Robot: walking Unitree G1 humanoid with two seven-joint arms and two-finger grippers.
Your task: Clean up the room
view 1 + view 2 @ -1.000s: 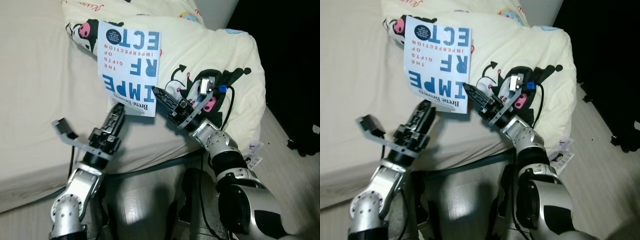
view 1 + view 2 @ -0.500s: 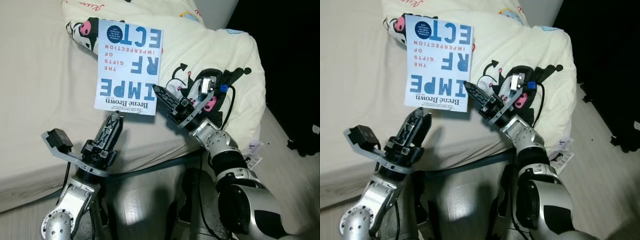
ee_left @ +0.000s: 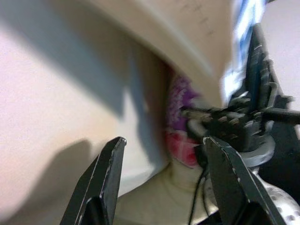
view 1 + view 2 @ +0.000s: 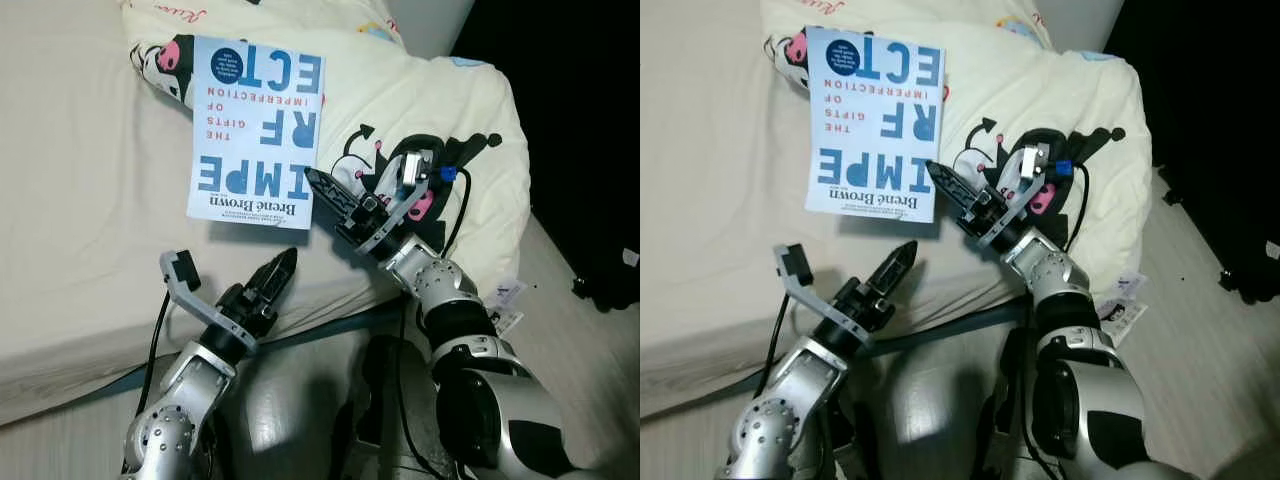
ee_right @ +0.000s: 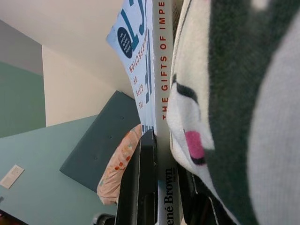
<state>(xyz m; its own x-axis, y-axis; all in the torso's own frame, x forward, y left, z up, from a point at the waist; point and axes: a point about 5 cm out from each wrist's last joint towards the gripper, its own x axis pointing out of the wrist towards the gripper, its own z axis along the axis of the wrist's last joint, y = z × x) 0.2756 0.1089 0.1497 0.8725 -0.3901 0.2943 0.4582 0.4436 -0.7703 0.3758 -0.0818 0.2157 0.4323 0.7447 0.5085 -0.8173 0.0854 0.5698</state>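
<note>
One pale blue book (image 4: pixel 256 130), "The Gifts of Imperfection", is held face up above the cream bed (image 4: pixel 70 200), its far end resting on a pillow with a black and pink cartoon print (image 4: pixel 160 62), its right edge against a second, larger printed pillow (image 4: pixel 440 110). The right gripper (image 4: pixel 322 190) holds the book's near right corner: in the right wrist view one black finger (image 5: pixel 140 187) sits on the cover and the other lies against the back cover, so the jaws are clamped on the book. The right arm (image 4: pixel 450 310) reaches up over the mattress edge across the larger pillow, a black cable looped beside its wrist.

The left gripper (image 4: pixel 280 268) hovers just below the book's near edge, apart from it, pointing up and to the right. In the left wrist view its two fingers (image 3: pixel 103 178) are spread with a clear gap, nothing between them. Grey floor (image 4: pixel 290 400) shows below the bed, and a white paper tag (image 4: pixel 505 300) lies by the pillow's lower corner.
</note>
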